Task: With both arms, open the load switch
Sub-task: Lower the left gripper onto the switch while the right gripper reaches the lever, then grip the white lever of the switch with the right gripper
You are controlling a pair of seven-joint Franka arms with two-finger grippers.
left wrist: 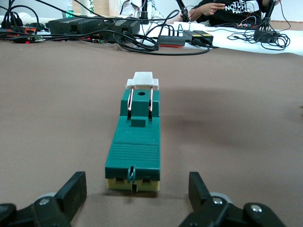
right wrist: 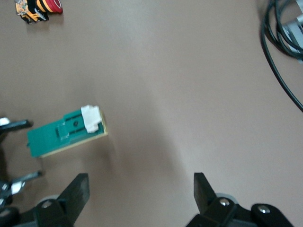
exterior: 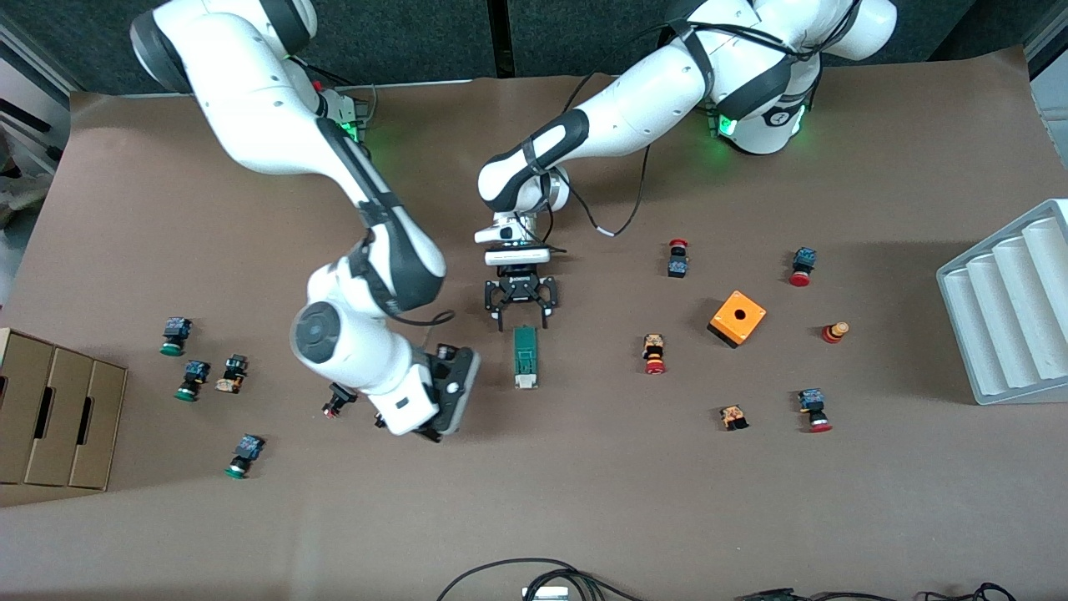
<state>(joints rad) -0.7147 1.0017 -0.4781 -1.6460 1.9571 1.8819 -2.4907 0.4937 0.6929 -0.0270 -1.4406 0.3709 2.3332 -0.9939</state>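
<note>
The load switch (exterior: 526, 357) is a narrow green block that lies flat on the brown table. Its white sliding piece (exterior: 526, 381) is at the end nearer the front camera. My left gripper (exterior: 521, 314) is low at the switch's other end and open. In the left wrist view its fingers (left wrist: 75, 190) stand on either side of that end of the load switch (left wrist: 135, 142), apart from it. My right gripper (exterior: 434, 417) hovers beside the switch, toward the right arm's end of the table. It is open and empty (right wrist: 140, 187), and the load switch (right wrist: 66, 131) lies off to its side.
Small red- and green-capped push buttons (exterior: 655, 354) lie scattered on the table. An orange cube box (exterior: 737, 318) and a grey ribbed tray (exterior: 1010, 309) sit toward the left arm's end. A cardboard box (exterior: 50, 409) is at the right arm's end. Cables (exterior: 534, 580) run along the front edge.
</note>
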